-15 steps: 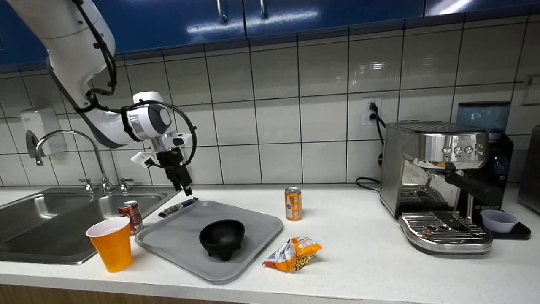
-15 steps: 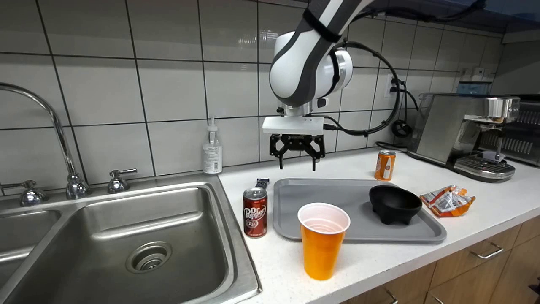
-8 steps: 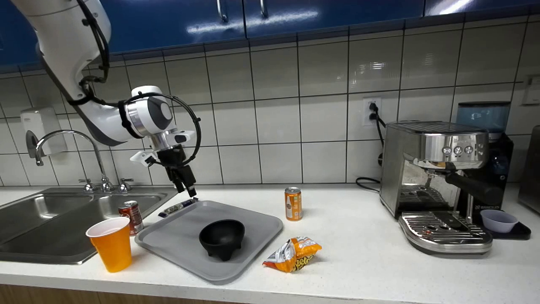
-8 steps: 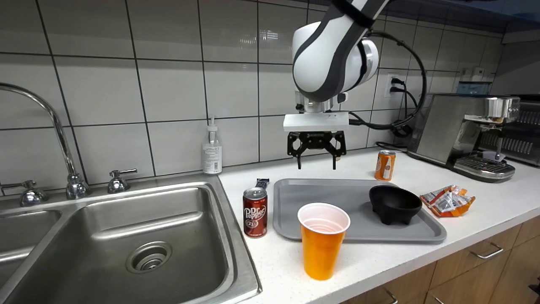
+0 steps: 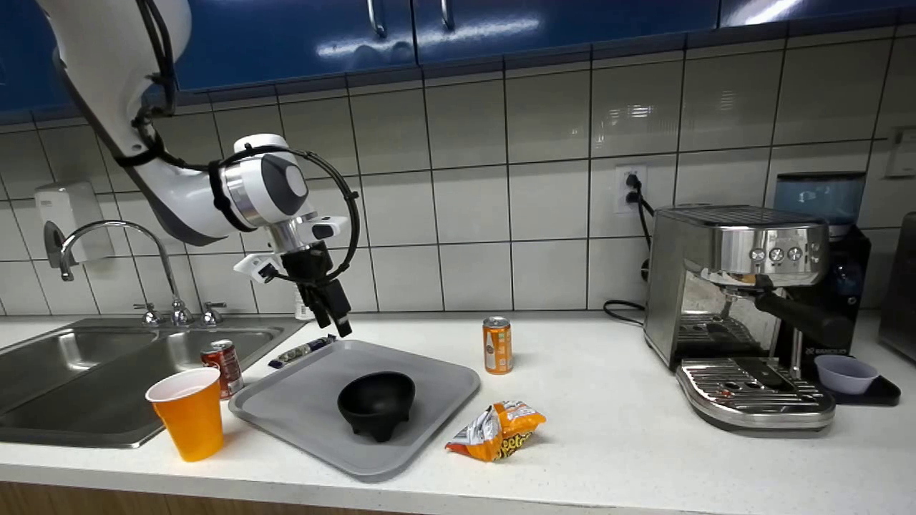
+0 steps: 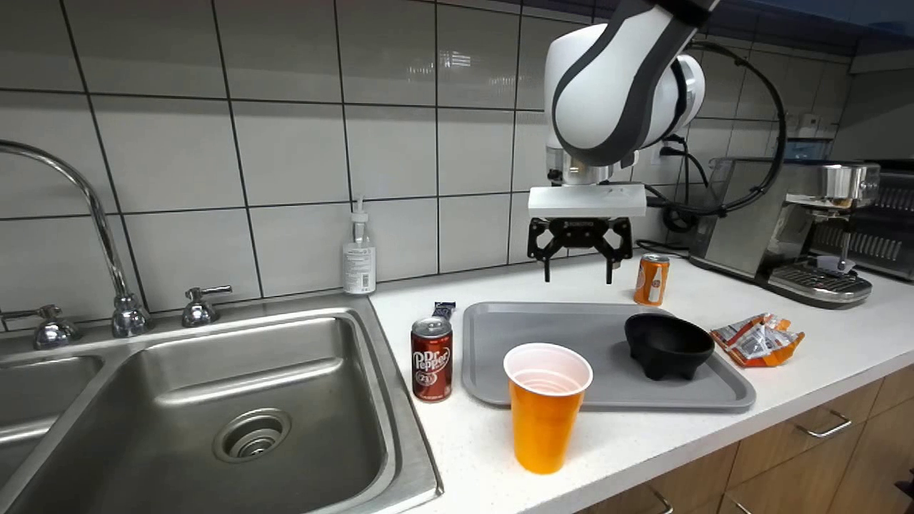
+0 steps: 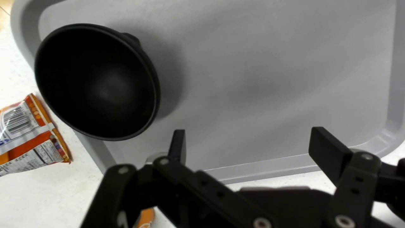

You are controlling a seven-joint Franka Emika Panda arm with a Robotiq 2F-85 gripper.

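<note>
One gripper hangs above the gray tray, over its edge nearest the tiled wall. Its two black fingers stand wide apart; in the wrist view the tray shows between them. The tray lies flat on the counter and bears one black bowl, set upright toward the end by the bag. The single bag lies just beside the tray.

One red can and one orange can make two in all: the red one stands between the tray and the sink, the orange one near the tray's opposite end. One orange cup, pale inside, stands near the red can. One wrapped bar lies just beside the tray's sink-side end. The sink has two basins, one faucet and two handles; one soap bottle stands by its back corner. One coffee machine shows three round buttons.

The red can reads "Dr Pepper", with "23" below. In an exterior view the bag shows "eet", part of a longer word; in the wrist view it shows one barcode and some blurred print. The orange can's lettering and the soap bottle's print are too small to read.
</note>
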